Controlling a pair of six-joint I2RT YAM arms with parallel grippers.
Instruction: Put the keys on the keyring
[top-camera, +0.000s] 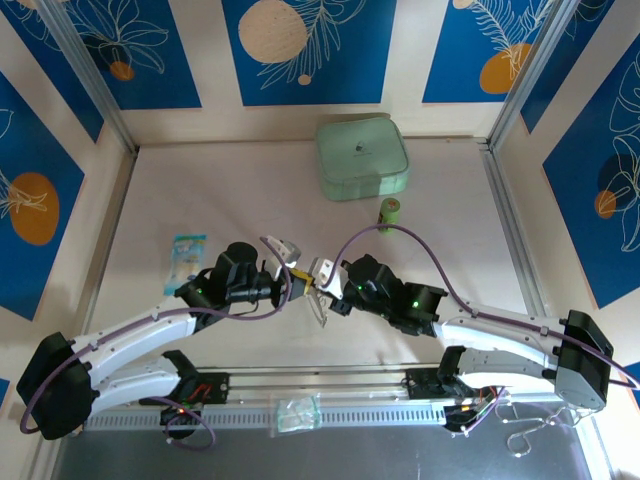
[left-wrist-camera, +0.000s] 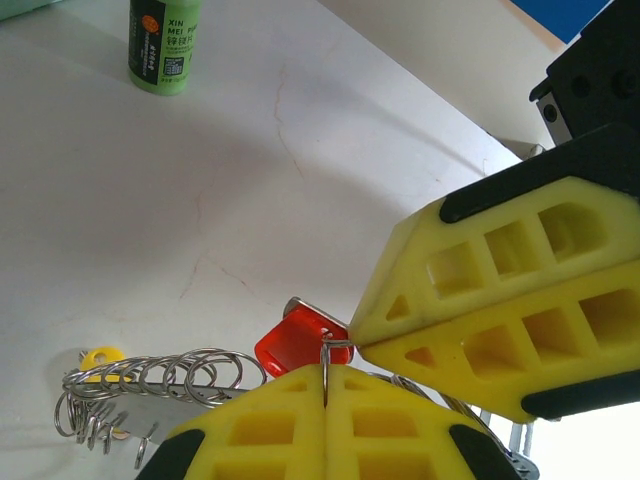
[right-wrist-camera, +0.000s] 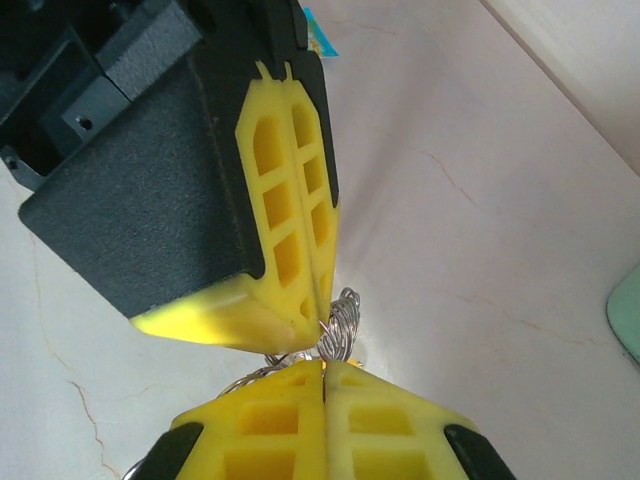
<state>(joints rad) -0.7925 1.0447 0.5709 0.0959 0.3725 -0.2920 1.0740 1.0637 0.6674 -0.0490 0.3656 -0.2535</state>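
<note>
- The keyring (left-wrist-camera: 170, 380) is held up between the two grippers above the middle of the surface (top-camera: 200, 190); in the left wrist view its wire loops fan out to 9 o'clock of the yellow fingertips
- The red key (left-wrist-camera: 295, 342) sits right against the pinch point, at 10 o'clock of the left fingertips, its head touching the wire
- The yellow key (left-wrist-camera: 100, 357) lies at the far 9 o'clock end of the loops, half hidden behind them
- The left gripper (left-wrist-camera: 325, 375) is fully closed, with a thin strand of keyring wire nipped in the seam between its fingers
- The right gripper (right-wrist-camera: 322, 372) is also fully closed, tip to tip with the left one; wire coils rise just above its seam, but I cannot tell whether it truly grips the wire
- In the top view, a green cylinder (top-camera: 389, 211) stands at 1 o'clock of the grippers and a pale green case (top-camera: 362, 158) at 12 o'clock, both well apart from them
- A small blue packet (top-camera: 187, 255) lies at 9 o'clock, near the left arm
- Bare surface spreads at 11 o'clock and at 2 o'clock, out to the metal rails along both side edges
</note>
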